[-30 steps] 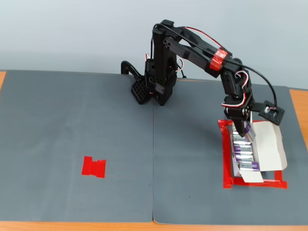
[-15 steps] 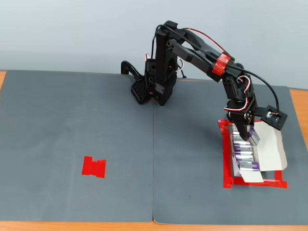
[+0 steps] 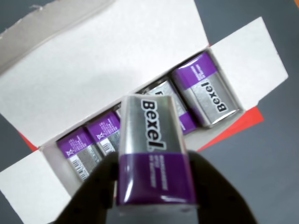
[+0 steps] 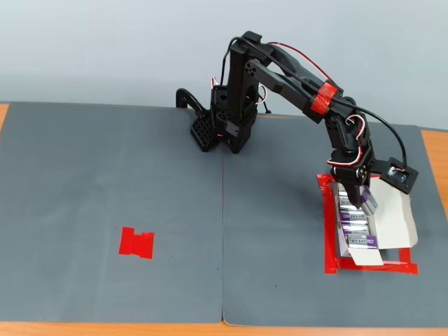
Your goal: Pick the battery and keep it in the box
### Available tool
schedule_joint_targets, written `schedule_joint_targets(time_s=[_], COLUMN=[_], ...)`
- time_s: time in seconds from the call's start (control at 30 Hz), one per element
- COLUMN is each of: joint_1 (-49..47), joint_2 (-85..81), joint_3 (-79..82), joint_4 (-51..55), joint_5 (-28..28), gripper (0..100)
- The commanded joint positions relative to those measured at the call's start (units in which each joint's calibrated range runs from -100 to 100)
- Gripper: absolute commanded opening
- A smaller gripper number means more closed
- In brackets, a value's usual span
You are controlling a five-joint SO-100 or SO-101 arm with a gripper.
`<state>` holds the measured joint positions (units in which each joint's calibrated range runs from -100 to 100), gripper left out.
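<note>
In the wrist view my gripper (image 3: 154, 191) is shut on a battery (image 3: 149, 140), a silver block with black lettering and a purple end, held between the two black fingers (image 3: 91, 189). It hangs just above the open white box (image 3: 93, 70). Several more batteries (image 3: 205, 88) lie side by side in a row inside the box. In the fixed view the gripper (image 4: 360, 199) holds the battery (image 4: 367, 201) over the far half of the box (image 4: 393, 210), above the row of batteries (image 4: 357, 229).
A red tape frame (image 4: 327, 231) surrounds the box on the grey mat (image 4: 112, 175). A flat red tape patch (image 4: 136, 243) lies far to the left in the fixed view. The arm's base (image 4: 220, 129) stands at the mat's back.
The gripper has carried the battery a little down and to the right in the fixed view, further over the box and closer to the row of batteries inside.
</note>
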<state>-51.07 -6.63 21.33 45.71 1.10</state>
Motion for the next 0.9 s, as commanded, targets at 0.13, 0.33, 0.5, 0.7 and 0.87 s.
schedule_joint_targets(time_s=[0.13, 0.33, 0.5, 0.7, 0.87], joint_1=[-0.1, 0.0, 0.3, 0.5, 2.2], joint_2=[-0.3, -0.6, -1.9, -7.7, -13.0], joint_3=[-2.1, -2.2, -2.2, -1.7, -1.4], joint_4=[-0.7, -0.2, 0.2, 1.9, 4.2], joint_5=[-0.1, -0.1, 0.0, 0.0, 0.1], gripper=[29, 29, 29, 25, 8])
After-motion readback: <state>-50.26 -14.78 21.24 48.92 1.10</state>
